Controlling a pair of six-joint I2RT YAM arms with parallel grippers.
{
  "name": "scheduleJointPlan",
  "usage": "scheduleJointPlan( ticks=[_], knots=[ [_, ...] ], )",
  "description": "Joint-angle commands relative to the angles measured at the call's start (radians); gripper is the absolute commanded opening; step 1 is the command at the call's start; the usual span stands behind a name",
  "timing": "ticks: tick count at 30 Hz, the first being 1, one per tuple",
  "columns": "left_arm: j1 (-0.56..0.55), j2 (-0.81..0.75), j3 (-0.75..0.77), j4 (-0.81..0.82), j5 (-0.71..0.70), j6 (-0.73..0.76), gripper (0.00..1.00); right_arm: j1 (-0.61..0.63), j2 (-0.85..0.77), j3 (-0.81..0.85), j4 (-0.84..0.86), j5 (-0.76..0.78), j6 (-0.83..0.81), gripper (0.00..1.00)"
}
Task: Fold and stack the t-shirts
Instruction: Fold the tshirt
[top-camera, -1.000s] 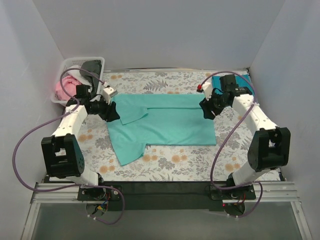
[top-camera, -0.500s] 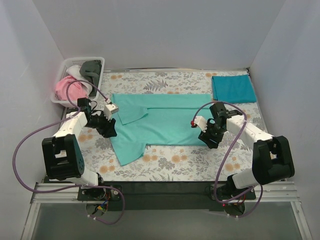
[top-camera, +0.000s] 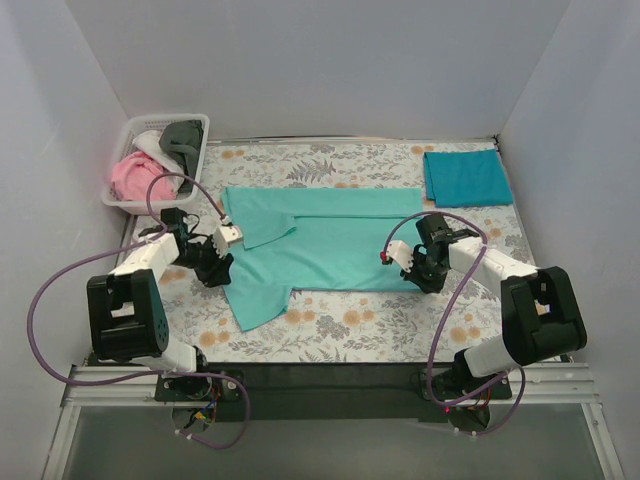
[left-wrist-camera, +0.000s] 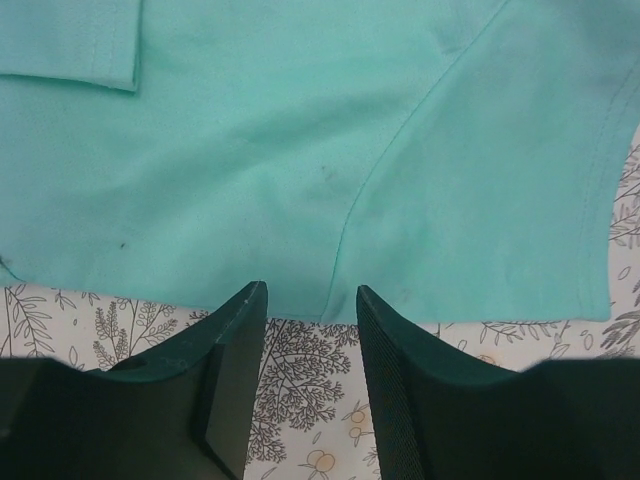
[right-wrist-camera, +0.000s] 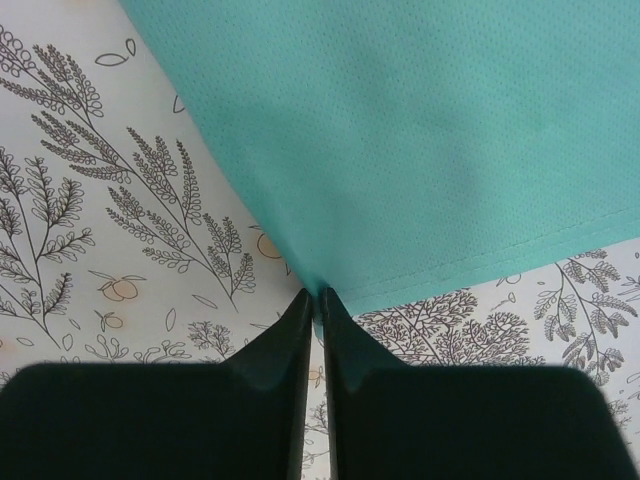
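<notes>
While the right gripper (right-wrist-camera: 315, 295) has its jaws pressed almost together on the near right corner of the mint tee (top-camera: 330, 240), with the fabric's tip running in between them, the left gripper (left-wrist-camera: 310, 300) is not matched to it. Its jaws stand partly apart, straddling the tee's left edge where the sleeve seam meets the shoulder, and only the cloth (top-camera: 330, 325) shows in the gap, so it holds nothing.

The tee lies spread mid-table on the cloth, far edge straight. One sleeve is turned in over the body and the other trails toward the near left.

I judge the step in hand to be taking hold of the near side at both ends for a fold, and it looks only half set up. The next move calls for the left jaws to push slightly further onto the shoulder edge and close on the tee alone (not the cloth under it). Both ends would then lift together, level, so the fold lands square.

A teal tee (top-camera: 467, 177) lies folded flat at the far right corner, and the stack would likely build there.

The basket (top-camera: 160, 118) at the far left holds what is waiting: a pink tee (top-camera: 130, 175), a white tee (top-camera: 148, 140) and a grey tee (top-camera: 185, 138), all bunched up.
</notes>
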Motion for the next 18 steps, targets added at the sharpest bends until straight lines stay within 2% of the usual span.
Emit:
scheduleJointPlan(
  ticks=[1, 4, 8, 12, 14, 16, 18],
  knots=[
    [-0.019, -0.017, -0.04, 0.028, -0.041, 0.092, 0.39, 0.008, 0.008, -0.005, 0.033, 0.014, -0.001, 0.12],
    [-0.03, -0.034, -0.089, 0.051, -0.058, 0.126, 0.39, 0.009, 0.014, 0.001, 0.033, 0.014, 0.002, 0.01],
    [-0.04, -0.043, -0.136, 0.088, -0.07, 0.138, 0.38, 0.009, 0.019, 0.004, 0.035, 0.011, 0.011, 0.01],
    [-0.044, -0.023, -0.172, 0.135, -0.101, 0.141, 0.33, 0.009, 0.018, 0.002, 0.033, 0.014, 0.009, 0.01],
    [-0.045, -0.018, -0.182, 0.141, -0.125, 0.161, 0.29, 0.009, 0.018, -0.001, 0.032, 0.018, 0.008, 0.01],
    [-0.045, -0.023, -0.192, 0.143, -0.139, 0.177, 0.15, 0.009, 0.013, -0.008, 0.032, 0.023, 0.006, 0.01],
    [-0.045, -0.029, -0.189, 0.137, -0.15, 0.181, 0.07, 0.009, 0.005, -0.007, 0.03, 0.028, 0.005, 0.01]
  ],
)
